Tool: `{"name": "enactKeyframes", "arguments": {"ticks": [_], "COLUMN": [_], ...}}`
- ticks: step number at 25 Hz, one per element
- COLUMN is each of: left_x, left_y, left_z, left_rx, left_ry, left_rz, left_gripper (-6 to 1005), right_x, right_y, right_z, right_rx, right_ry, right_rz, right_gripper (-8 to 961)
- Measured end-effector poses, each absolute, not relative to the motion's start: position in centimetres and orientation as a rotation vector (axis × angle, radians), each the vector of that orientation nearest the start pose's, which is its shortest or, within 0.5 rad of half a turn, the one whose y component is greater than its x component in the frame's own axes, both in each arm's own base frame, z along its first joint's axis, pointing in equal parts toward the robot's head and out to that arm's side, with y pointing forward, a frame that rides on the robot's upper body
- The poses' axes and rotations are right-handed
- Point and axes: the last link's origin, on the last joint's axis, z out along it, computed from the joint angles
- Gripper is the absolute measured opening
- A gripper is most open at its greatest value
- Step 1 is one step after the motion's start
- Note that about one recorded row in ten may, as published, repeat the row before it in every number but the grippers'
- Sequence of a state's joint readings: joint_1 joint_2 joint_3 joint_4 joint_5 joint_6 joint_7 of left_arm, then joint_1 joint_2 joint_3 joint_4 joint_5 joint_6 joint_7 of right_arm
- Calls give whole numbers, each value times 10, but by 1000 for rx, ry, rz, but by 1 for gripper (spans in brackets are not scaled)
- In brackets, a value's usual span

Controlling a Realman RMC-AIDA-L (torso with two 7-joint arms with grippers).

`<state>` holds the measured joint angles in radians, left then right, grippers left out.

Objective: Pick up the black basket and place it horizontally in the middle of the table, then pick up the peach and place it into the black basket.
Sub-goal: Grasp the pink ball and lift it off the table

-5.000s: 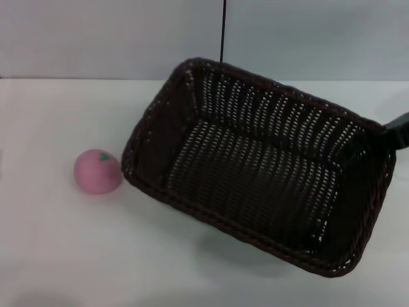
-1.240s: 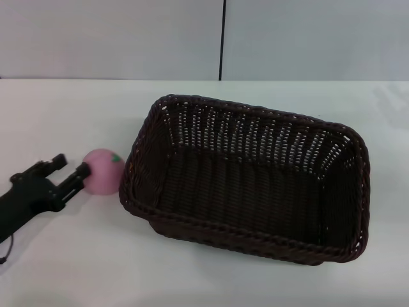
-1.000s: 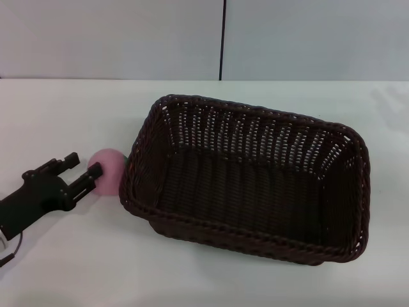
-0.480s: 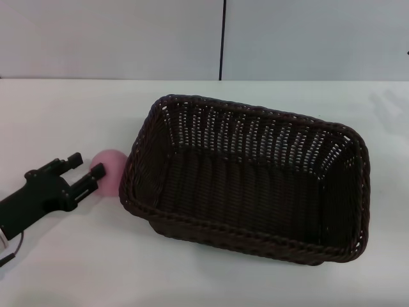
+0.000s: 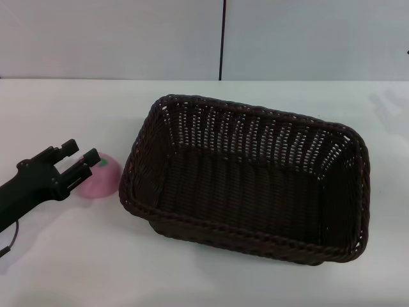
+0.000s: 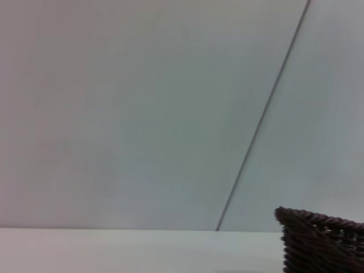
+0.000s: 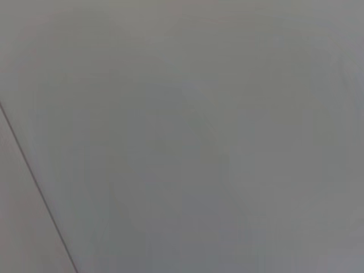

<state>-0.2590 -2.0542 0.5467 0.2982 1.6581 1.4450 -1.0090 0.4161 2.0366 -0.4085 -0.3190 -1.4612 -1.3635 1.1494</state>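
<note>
The black basket (image 5: 255, 110) stands upright on the white table (image 5: 64, 256), a little right of the middle, long side across; its corner also shows in the left wrist view (image 6: 324, 242). The pink peach (image 5: 101, 182) lies on the table just left of the basket, green leaf up. My left gripper (image 5: 81, 153) is open and empty, its fingertips (image 5: 91, 157) at the peach's upper left edge, covering part of it. I cannot tell whether they touch it. My right gripper is out of view.
A grey wall (image 5: 128, 38) with a dark vertical seam (image 5: 223, 38) runs behind the table. White tabletop lies in front of the basket and to its left. The right wrist view shows only the wall.
My left gripper has shifted slightly back and to the left. The peach has rolled a little away from the basket, and its leaf now shows on top. The basket has not moved.
</note>
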Motion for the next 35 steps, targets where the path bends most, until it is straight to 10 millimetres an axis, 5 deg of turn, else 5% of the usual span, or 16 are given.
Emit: {"name": "enactKeyframes", "arguments": {"ticks": [35], "left_x": [-369], "left_y": [252], "left_z": [-27], "left_rx": [-2150], "left_ry": [-903], "left_rz": [-726], "left_gripper": [583], "right_x": [335], "right_y": [329], "right_z": [45], "right_rx": [-1814], "right_ry": [884], "right_rz": [1104], "right_gripper": [399]}}
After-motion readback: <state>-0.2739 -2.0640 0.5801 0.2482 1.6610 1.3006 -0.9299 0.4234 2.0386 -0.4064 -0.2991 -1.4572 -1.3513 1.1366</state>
